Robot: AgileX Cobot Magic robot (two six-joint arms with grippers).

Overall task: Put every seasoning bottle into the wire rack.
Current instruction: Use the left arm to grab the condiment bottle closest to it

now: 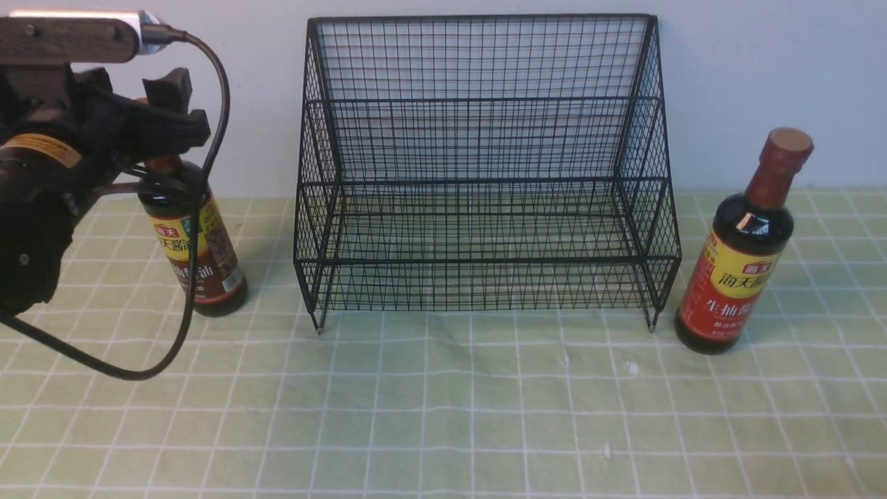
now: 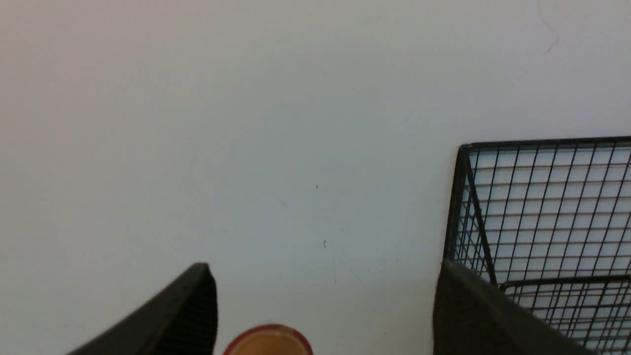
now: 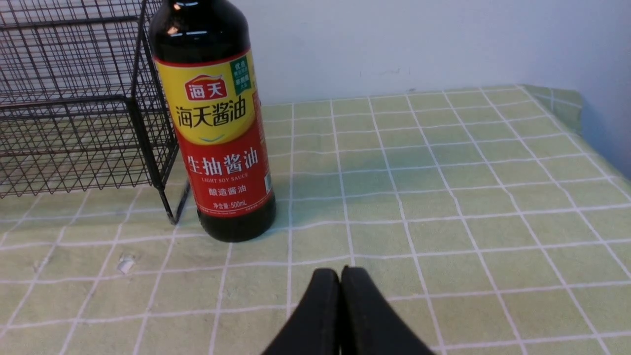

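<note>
Your L gripper is wide open at the top of the brown-label bottle, left of the rack; your R gripper is shut, near the red-label bottle.

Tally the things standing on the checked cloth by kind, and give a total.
Seasoning bottles: 2, the brown-label bottle and the red-label bottle
Wire rack: 1
Total: 3

Wire rack: black grid mesh. Tablecloth: pale green, white check lines. Red-label soy-sauce bottle, rack's 3 o'clock: dark glass, reddish-brown cap, yellow-over-red label. Brown-label soy-sauce bottle, 9 o'clock: yellow-over-brown label.
</note>
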